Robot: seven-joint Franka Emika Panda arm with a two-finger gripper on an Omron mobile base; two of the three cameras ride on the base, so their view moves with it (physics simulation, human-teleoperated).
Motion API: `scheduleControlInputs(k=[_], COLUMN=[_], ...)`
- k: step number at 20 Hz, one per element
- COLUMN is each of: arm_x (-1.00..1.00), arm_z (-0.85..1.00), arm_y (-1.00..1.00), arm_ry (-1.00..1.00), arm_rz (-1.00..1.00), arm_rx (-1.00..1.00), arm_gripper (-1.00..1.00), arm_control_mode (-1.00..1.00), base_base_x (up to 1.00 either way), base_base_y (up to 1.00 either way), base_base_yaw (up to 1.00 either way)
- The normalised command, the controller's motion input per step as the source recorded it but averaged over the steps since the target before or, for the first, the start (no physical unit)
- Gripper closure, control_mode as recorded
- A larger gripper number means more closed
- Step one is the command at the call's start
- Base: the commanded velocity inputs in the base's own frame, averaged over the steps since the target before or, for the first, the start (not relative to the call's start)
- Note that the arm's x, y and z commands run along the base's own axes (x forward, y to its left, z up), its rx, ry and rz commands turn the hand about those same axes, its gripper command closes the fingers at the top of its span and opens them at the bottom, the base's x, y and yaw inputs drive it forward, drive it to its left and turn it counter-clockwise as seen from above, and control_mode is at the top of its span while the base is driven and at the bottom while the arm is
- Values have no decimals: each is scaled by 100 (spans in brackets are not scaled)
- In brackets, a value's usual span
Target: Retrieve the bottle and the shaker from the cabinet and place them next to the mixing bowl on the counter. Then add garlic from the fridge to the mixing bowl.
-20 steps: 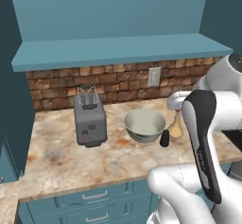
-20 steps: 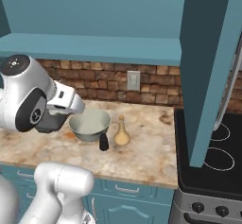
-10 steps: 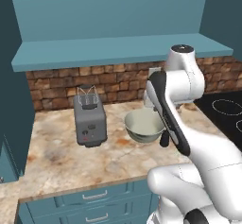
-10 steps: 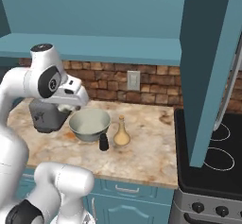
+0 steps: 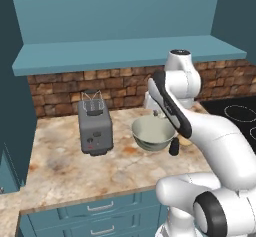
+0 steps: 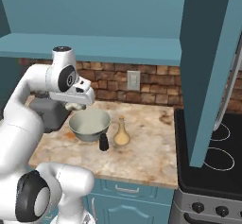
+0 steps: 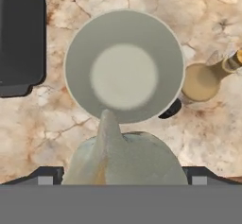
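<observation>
Nearest the lens in the hand view: a pale, cream-white garlic [image 7: 124,157] bulb with a pointed stem, pinched between the fingers of the gripper [image 7: 124,178], dark finger bases just visible either side of it. Clamped on the bulb, jaws spread only as wide as the bulb itself. Held above the counter, not touching anything below.

Straight beyond the bulb, the mixing bowl [image 7: 124,66], pale grey-green, seen from directly above with its flat bottom bare. Just beside its rim, the shaker [image 7: 170,108], a small black shape partly hidden behind the bowl's edge, and next to that the bottle [image 7: 202,80], golden-tan, neck pointing away toward the frame edge. On the other side of the bowl, a dark grey toaster [image 7: 20,38]. All standing on the counter [image 7: 56,124], beige marbled with rust-brown.

From the right base view, seen side-on instead: gripper [image 6: 74,106] hanging over the near rim of the mixing bowl [image 6: 90,125], bulb a pale lump beneath the hand; shaker [image 6: 103,142] and bottle [image 6: 122,133] upright, close together in front and to the side of the bowl. Cooktop and open teal door visible here too.

From the left base view, the arm covering the gripper; toaster [image 5: 94,125] in full, bowl [image 5: 152,133], shaker [image 5: 174,146], and farther back the brick wall and the cabinet [image 5: 120,55] shelf board.
</observation>
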Motion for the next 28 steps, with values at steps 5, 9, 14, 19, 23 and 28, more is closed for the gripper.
scheduleControlInputs(k=[5, 9, 14, 19, 23, 28], arm_x=[52, 43, 27, 26, 22, 34], arm_z=[-75, -68, -35, -23, -12, 0], arm_y=[5, 0, 0, 0, 0, -7], arm_ry=[-2, -11, -19, -11, -1, 1], arm_rz=[0, 0, 0, 1, 0, 0], arm_rx=[4, 4, 2, 0, 0, 0], arm_gripper=[100, 100, 100, 100, 100, 100], arm_control_mode=[-100, -100, -100, -100, -100, -100], base_base_x=[0, 0, 0, 0, 0, 0], base_base_y=[0, 0, 0, 0, 0, 0], base_base_yaw=[0, 0, 0, 0, 0, 0])
